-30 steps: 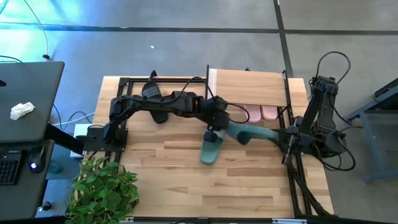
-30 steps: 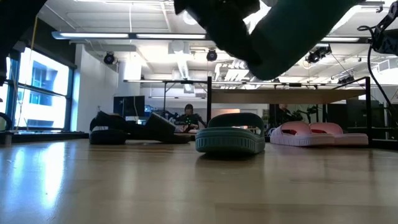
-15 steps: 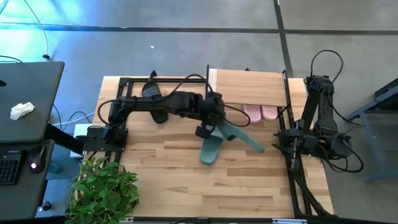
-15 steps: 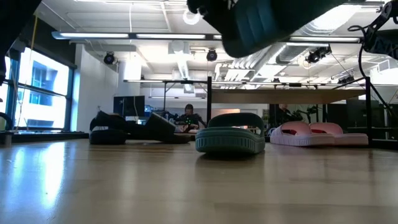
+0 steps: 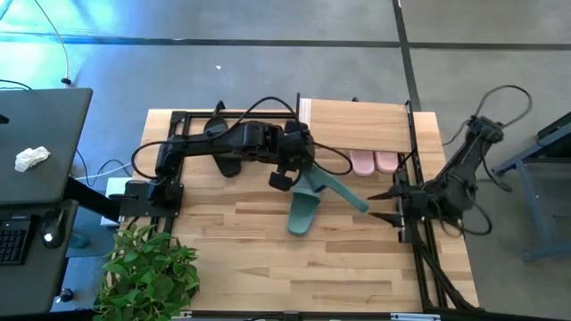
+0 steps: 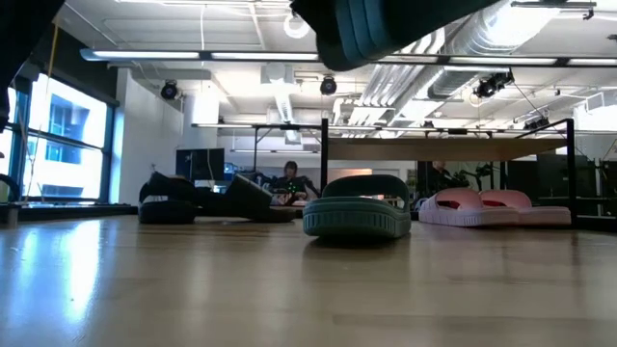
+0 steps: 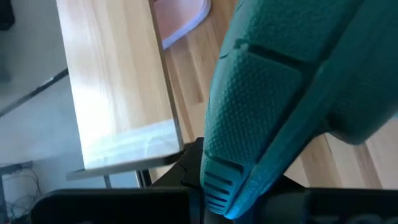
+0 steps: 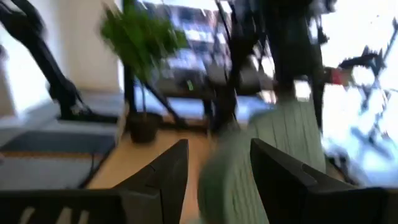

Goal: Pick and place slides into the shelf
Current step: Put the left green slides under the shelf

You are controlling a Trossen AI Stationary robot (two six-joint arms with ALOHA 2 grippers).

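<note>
My left gripper [image 5: 298, 174] is shut on a dark teal slide [image 5: 339, 192] and holds it in the air above the table's middle; the low view shows that slide [image 6: 386, 24] at the top. The second teal slide [image 5: 302, 214] lies flat on the table below it. Two pale pink slides [image 5: 373, 162] sit under the shelf [image 5: 357, 125], a light plank on black legs at the far right. Black slides [image 5: 220, 134] lie at the far left, partly under my left arm. My right gripper [image 5: 382, 203] stands open at the table's right edge, pointing left at the held slide's free end, apart from it. My left gripper pinches one end of the teal slide [image 7: 217, 190] between its two fingers, with the ribbed, textured sole facing the wrist camera. The slide is lifted clear of the table. It slants away from the fingers toward the table's right and near side [image 5: 361, 205].
A potted plant [image 5: 147, 267] stands at the near left corner. A black frame [image 5: 178, 120] edges the table's far left, and a black post [image 5: 415, 178] stands by the shelf's right end. Bare wood lies along the near half of the table [image 5: 294, 267].
My left gripper has risen and drawn back toward the table's left, carrying the teal slide with it; the slide's free end has pulled away from the right edge and swung toward the near side. My right arm has swung round, so its gripper now points toward the table's left.
</note>
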